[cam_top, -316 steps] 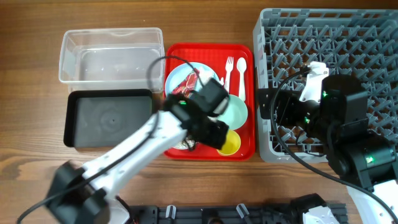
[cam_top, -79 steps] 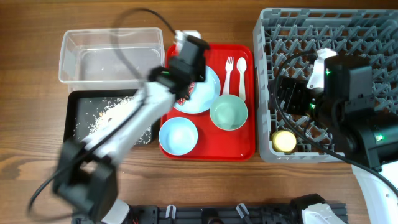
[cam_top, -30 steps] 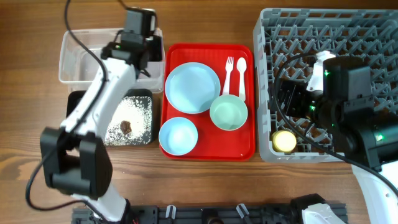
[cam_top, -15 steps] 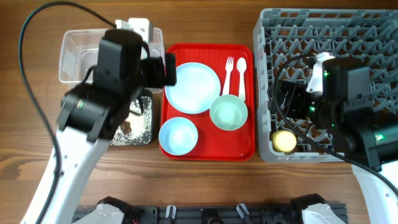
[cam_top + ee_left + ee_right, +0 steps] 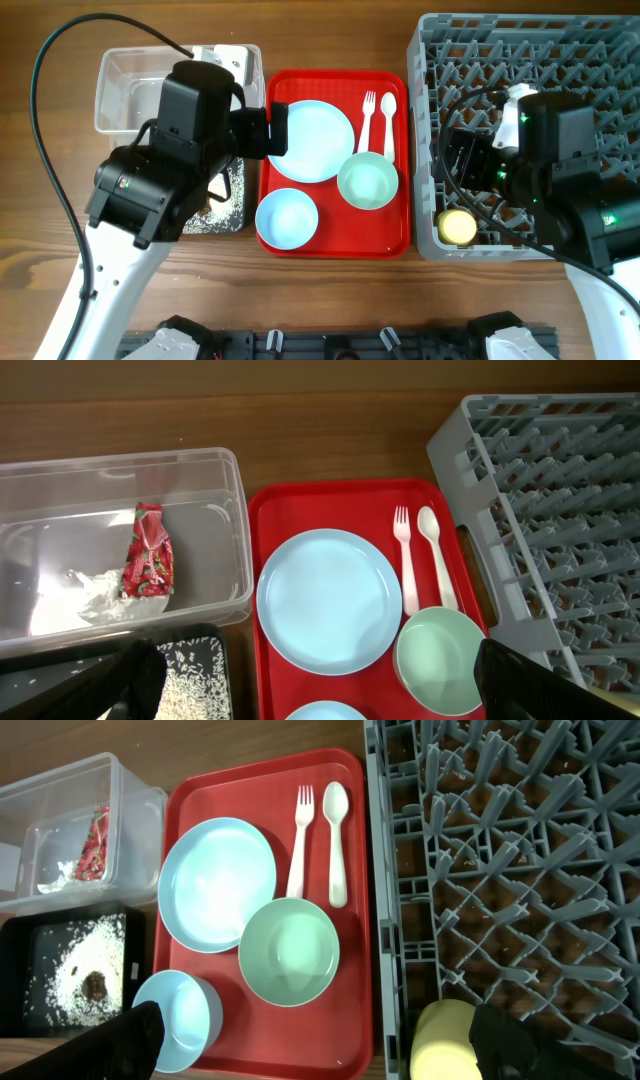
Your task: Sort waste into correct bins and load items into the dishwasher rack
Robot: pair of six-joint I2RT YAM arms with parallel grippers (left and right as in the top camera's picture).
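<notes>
Left gripper (image 5: 320,672), jaws spread wide and empty, hangs over the red serving tray (image 5: 300,510) carrying light blue plate (image 5: 328,600), mint green bowl (image 5: 440,660), light blue bowl (image 5: 287,215), white fork (image 5: 405,555) and spoon (image 5: 435,550). Beside it, the clear tub (image 5: 60,500) holds red snack wrapper (image 5: 148,550) and tissue (image 5: 100,592); rice crumbs (image 5: 70,965) and a brown lump (image 5: 95,983) lie in the black tray (image 5: 20,945). Right gripper (image 5: 318,1030), also wide open and empty, hovers over the grey dishwasher rack (image 5: 500,870), with the small yellow cup (image 5: 450,1040) in its corner near the tray.

Overhead: top-down, whole table. Both wrist views: raised, looking down. All share red tray (image 5: 335,230), light blue plate (image 5: 310,142).
</notes>
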